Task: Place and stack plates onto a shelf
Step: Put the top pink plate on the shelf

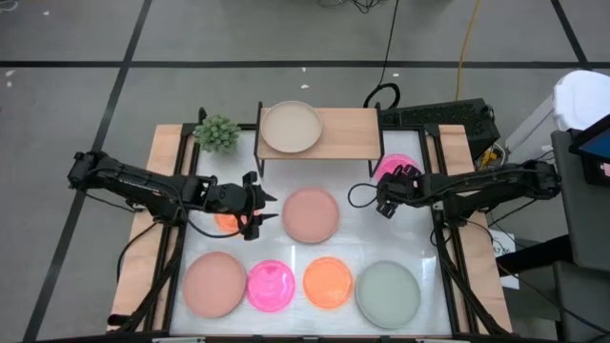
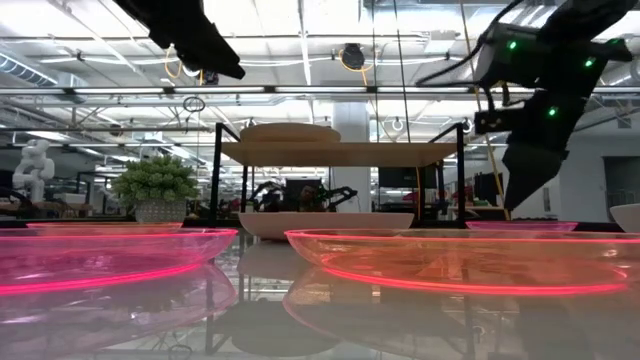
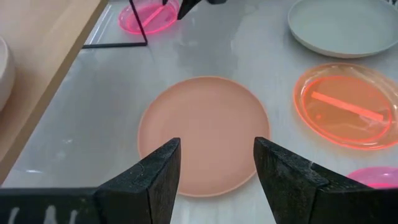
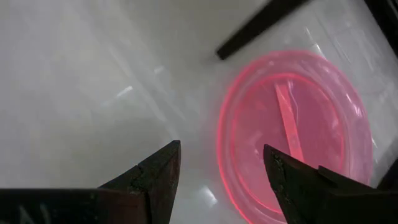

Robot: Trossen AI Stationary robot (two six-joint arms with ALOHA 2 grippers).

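Note:
A beige plate (image 1: 291, 127) lies on the left half of the wooden shelf (image 1: 348, 129) at the table's far side. A dusty pink plate (image 1: 311, 214) lies flat mid-table. My left gripper (image 1: 270, 208) hangs open just left of it and above it, its fingers (image 3: 155, 177) framing the near rim (image 3: 205, 134). My right gripper (image 1: 383, 200) hovers open, pointing steeply down beside a translucent magenta plate (image 4: 292, 130) that lies by the shelf's right legs (image 4: 261, 25). An orange plate (image 1: 226, 219) lies under my left arm.
Along the near edge lie a pink matte plate (image 1: 214, 283), a magenta plate (image 1: 271, 285), an orange plate (image 1: 328, 282) and a grey-green plate (image 1: 388, 292). A small potted plant (image 1: 217, 133) stands left of the shelf. The shelf's right half is bare.

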